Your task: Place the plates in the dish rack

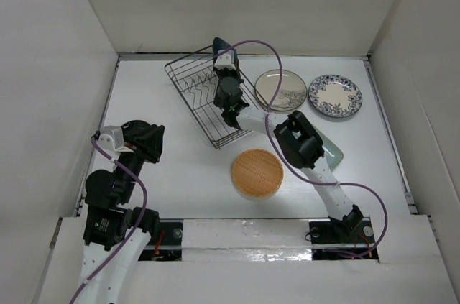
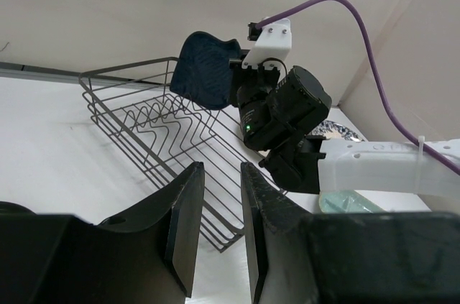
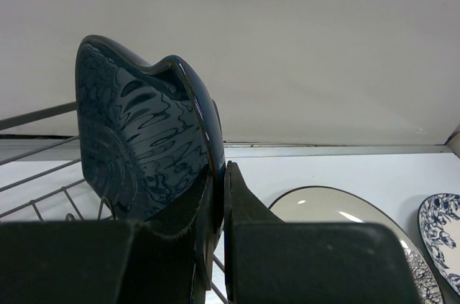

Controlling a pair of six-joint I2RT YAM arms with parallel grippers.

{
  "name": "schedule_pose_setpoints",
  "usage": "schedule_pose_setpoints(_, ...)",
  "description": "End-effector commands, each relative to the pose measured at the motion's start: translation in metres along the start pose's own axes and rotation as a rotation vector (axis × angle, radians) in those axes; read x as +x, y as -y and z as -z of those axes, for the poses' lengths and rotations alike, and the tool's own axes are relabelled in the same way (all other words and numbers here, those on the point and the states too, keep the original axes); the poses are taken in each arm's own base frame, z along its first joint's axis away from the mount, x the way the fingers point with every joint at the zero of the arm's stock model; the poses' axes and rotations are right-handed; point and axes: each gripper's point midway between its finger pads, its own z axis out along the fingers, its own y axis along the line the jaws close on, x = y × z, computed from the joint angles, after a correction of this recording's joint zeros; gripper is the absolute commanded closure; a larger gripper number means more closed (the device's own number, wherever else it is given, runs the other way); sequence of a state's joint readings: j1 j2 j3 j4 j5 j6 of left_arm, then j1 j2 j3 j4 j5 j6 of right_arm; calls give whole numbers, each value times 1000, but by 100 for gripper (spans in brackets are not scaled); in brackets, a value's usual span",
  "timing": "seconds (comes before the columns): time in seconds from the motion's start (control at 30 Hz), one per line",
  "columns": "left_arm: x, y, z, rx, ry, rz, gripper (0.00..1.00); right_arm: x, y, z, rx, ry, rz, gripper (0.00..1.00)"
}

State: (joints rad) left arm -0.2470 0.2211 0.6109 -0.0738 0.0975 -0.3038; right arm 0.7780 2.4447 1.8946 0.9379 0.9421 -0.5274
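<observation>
My right gripper point(image 3: 219, 171) is shut on the rim of the dark blue leaf-shaped plate point(image 3: 140, 139), which it holds on edge over the far end of the wire dish rack point(image 1: 192, 108). From above, the plate point(image 1: 221, 47) shows just past the right gripper point(image 1: 224, 58). The left wrist view has the plate point(image 2: 205, 70) above the rack point(image 2: 129, 68). My left gripper point(image 2: 219, 167) is open with nothing between its fingers, and it sits at the left of the table point(image 1: 157, 140), apart from the rack. I see no plate standing in the rack.
An orange woven plate point(image 1: 257, 172) lies in front of the rack. A beige dark-rimmed plate point(image 1: 280, 90) and a blue floral plate point(image 1: 335, 95) lie to the rack's right. A pale green plate point(image 1: 332, 149) is partly hidden under the right arm. White walls enclose the table.
</observation>
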Motion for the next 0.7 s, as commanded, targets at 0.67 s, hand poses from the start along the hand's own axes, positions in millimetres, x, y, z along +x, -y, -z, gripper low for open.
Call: schedule_pose_setpoints(0.67, -12, 8, 0, 36, 40, -6, 77, -11, 16, 25, 81, 54, -35, 71)
